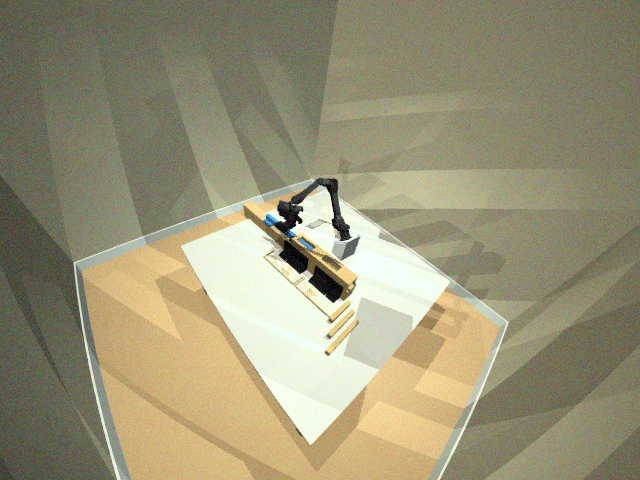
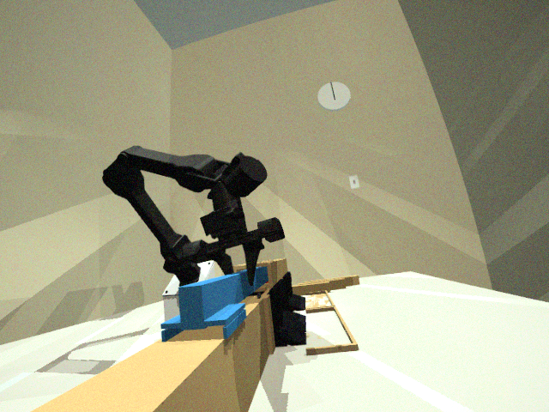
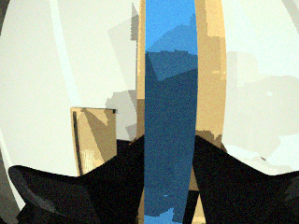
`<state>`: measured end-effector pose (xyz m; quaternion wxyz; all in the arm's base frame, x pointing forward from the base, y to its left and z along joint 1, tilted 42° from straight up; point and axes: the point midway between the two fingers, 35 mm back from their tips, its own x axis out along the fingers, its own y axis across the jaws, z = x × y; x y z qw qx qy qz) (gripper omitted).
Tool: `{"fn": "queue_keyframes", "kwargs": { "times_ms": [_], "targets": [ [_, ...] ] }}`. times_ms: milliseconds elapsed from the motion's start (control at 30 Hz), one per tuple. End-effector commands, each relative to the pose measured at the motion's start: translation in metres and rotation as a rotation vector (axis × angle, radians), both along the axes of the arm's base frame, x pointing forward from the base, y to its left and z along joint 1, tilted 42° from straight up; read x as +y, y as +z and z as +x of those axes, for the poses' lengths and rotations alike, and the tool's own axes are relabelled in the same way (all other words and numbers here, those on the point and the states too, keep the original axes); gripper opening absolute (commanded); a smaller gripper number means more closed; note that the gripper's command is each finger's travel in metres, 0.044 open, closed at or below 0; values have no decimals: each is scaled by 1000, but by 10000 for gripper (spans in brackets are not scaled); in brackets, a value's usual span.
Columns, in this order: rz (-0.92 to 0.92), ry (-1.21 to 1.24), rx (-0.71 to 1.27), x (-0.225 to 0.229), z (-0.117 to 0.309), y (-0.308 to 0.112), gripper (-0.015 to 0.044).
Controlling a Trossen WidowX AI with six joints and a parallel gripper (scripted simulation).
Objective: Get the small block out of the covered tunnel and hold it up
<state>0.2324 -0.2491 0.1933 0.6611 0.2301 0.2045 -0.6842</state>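
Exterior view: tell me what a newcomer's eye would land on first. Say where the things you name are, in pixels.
Probably the black arm, bent over the wooden tunnel with its claw (image 1: 287, 225) (image 2: 241, 276) (image 3: 170, 141) closed in around the raised blue handle (image 1: 272, 219) (image 2: 221, 293) (image 3: 170, 103). Next, the bright blue handle itself, lying along the top of the pale wooden beam in the foreground. After that, the round white clock (image 2: 334, 95) high on the wall behind.
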Motion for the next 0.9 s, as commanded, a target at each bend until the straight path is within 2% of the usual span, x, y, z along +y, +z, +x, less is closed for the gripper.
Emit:
{"fn": "queue_keyframes", "kwargs": {
  "times_ms": [0,33,867],
  "targets": [
    [-1,-1,-8,0,1,0,20],
    [0,-1,-8,1,1,0,0],
    [9,5,-3,42,4,-49,0]
  ]
}}
